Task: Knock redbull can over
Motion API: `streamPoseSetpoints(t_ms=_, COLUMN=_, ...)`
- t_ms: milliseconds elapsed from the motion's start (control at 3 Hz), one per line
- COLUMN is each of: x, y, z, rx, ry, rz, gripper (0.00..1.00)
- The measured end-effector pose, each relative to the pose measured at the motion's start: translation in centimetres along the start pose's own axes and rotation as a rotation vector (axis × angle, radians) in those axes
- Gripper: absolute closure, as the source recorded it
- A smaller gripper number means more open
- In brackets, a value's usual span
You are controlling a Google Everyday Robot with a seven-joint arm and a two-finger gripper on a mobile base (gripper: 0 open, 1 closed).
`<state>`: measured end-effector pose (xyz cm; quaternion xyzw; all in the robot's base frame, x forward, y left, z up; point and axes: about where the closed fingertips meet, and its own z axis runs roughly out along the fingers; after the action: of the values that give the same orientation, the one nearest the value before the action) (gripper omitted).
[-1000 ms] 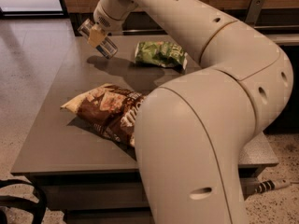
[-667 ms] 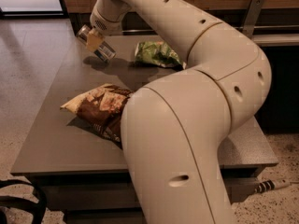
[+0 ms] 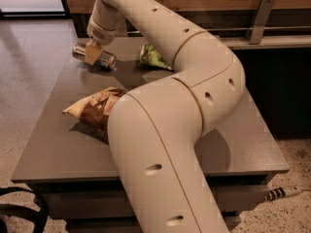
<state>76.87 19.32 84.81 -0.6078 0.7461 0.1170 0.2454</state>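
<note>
The redbull can [image 3: 106, 60] is held tilted over the far left part of the grey table [image 3: 43, 149], its silver top pointing left. My gripper [image 3: 91, 54] is right over the can's middle and holds it. The arm reaches from the bottom of the camera view, across the table, up to the can.
A brown chip bag [image 3: 90, 111] lies on the table's left middle, partly behind my arm. A green chip bag [image 3: 153, 57] lies at the back, right of the can. The table's left edge is close to the can. A wooden wall and a rail run behind the table.
The can was tilted at my gripper a second ago; now it is still tilted in my gripper, closer to the table. My arm has bent further and swung across the view.
</note>
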Motion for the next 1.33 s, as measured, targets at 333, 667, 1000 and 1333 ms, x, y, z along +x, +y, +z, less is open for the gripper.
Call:
streamPoseSetpoints(t_ms=333, x=-0.4, y=0.3, z=1.9, rx=-0.046, ry=0.0, rz=-0.016, gripper=1.0)
streamPoseSetpoints(t_ms=667, x=-1.1, y=0.8, z=3.7, rx=-0.087, ry=0.002, rz=-0.039, gripper=1.0)
streamPoseSetpoints(t_ms=1000, x=-1.2, y=0.8, z=3.6, rx=-0.089, ry=0.002, rz=-0.04, gripper=0.83)
streamPoseSetpoints(t_ms=1333, x=-1.3, y=0.8, z=3.7, rx=-0.091, ry=0.003, rz=-0.04, gripper=0.5)
